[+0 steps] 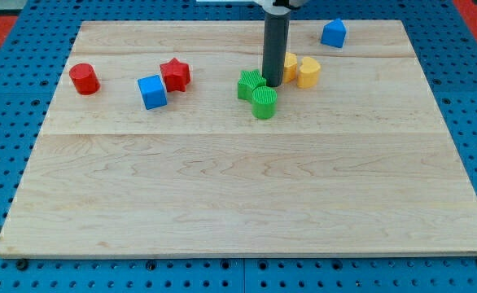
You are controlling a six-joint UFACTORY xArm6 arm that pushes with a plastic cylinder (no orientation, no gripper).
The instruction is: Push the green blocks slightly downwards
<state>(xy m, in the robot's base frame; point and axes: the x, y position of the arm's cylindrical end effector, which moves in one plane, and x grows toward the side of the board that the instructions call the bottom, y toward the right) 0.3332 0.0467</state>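
Two green blocks sit together near the board's upper middle: a green star-like block (pixel 249 84) and a green cylinder (pixel 264 102) just below and right of it, touching. My tip (pixel 272 84) stands at the right edge of the green star block, just above the green cylinder. The dark rod rises straight up from there to the view's top.
Two yellow blocks (pixel 302 70) lie just right of the rod. A blue block (pixel 333 32) is at the top right. A red star (pixel 175 74), a blue cube (pixel 152 91) and a red cylinder (pixel 84 78) lie to the left. The wooden board (pixel 247 195) lies on a blue pegboard.
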